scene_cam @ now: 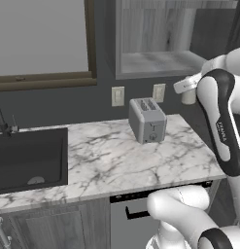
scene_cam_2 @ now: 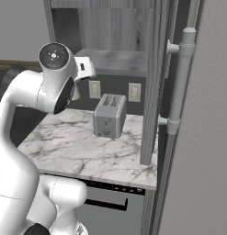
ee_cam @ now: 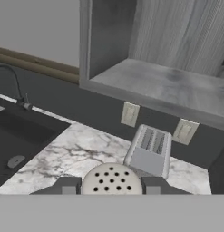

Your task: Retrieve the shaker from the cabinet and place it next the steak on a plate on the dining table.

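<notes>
One shaker (ee_cam: pixel 111 178) sat clamped in the hand (ee_cam: pixel 111 189), its holed cap between the two fingers, out in front of the cabinet (ee_cam: pixel 163 84) and above the worktop (scene_cam: pixel 107 155). Risk as I saw it: the swing toward the dining table could clip the toaster (scene_cam: pixel 147 120) at the worktop's back edge, or the open cabinet door. The hand view showed the grip; the right base view had the arm covering it.
</notes>
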